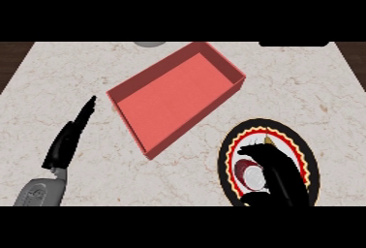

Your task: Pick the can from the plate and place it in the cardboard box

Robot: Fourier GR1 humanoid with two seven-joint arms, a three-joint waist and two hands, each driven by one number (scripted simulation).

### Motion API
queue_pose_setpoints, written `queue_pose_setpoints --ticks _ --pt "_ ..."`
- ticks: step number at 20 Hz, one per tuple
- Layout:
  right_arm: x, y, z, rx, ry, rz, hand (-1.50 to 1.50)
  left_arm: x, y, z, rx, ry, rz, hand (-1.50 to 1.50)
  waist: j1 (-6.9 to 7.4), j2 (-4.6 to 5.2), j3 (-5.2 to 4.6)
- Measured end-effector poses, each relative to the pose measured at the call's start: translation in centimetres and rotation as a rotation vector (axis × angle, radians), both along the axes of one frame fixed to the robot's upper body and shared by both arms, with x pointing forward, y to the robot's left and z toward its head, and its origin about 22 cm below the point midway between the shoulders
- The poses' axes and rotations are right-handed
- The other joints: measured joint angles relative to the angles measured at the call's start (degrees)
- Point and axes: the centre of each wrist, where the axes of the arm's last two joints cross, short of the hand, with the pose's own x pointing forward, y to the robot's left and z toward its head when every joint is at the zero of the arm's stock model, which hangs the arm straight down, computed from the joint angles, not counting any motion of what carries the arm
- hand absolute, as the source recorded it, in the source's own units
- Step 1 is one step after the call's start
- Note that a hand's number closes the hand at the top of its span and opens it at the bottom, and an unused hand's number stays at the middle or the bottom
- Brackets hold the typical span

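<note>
The right hand (277,167) lies over the one plate (306,150) at the lower right of the counter, its black fingers curled round the single can (250,173). Most of the can shows at the hand's left side: a pale round end with a dark red rim, lying on the plate's inner white field. The can is on the plate, not in the box. The plate is round with a black outer band, a yellow and red scalloped ring inside that, and a white centre; the hand and its forearm cover much of the centre and the lower rim.

Up and to the left of the plate sits one box (178,94), red-pink inside and out, a shallow open tray with low walls, turned at a slant so that its long sides run from the lower left to the upper right. Its near corner is near the plate's rim but apart from it. Nothing lies in it.

Further left, the left hand (69,137) rests on its edge with fingers straight and together, pointing up toward the box's left corner, holding nothing; its grey forearm enters from the lower left corner.

All of this stands on one pale marbled counter (79,72). At the far edge a grey rounded thing (149,43) is cut off by the view.
</note>
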Motion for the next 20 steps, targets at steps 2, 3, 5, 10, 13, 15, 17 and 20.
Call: queue_pose_setpoints --ticks 2,3,5,10,13,15,17,20 --pt "-0.1 0.4 0.0 -0.022 -0.052 -0.002 1.5 -0.1 0.0 -0.2 -0.002 0.002 0.003 0.0 -0.06 -0.02 -0.04" --pt "0.2 0.5 -0.2 -0.029 -0.076 -0.01 1.5 -0.2 0.2 -0.2 -0.002 0.001 0.003 0.0 -0.03 -0.05 -0.07" --pt "0.0 0.5 -0.7 -0.037 -0.131 -0.025 1.5 0.2 -0.5 -0.3 -0.005 0.003 0.004 0.0 -0.14 -0.13 -0.16" --pt "0.4 0.6 -0.4 -0.025 -0.21 -0.062 1.5 0.1 -0.7 -0.2 -0.004 0.002 -0.002 0.0 -0.07 0.08 0.12" --pt "0.6 1.4 -0.4 -0.026 -0.238 -0.117 1.5 0.0 -0.4 0.2 0.0 -0.002 -0.004 0.0 0.15 0.23 0.3" --pt "1.8 2.3 -0.3 -0.041 -0.188 -0.196 1.5 0.2 -0.8 0.3 0.0 -0.005 -0.019 0.0 1.15 0.64 0.27" --pt "2.5 2.4 -0.1 -0.05 -0.127 -0.272 1.5 0.4 -1.1 0.6 0.0 -0.015 -0.032 0.0 2.21 1.05 -0.12" --pt "3.2 2.2 0.4 -0.056 -0.044 -0.377 1.5 0.7 -1.4 0.9 0.003 -0.028 -0.051 0.0 3.7 1.62 -0.71"
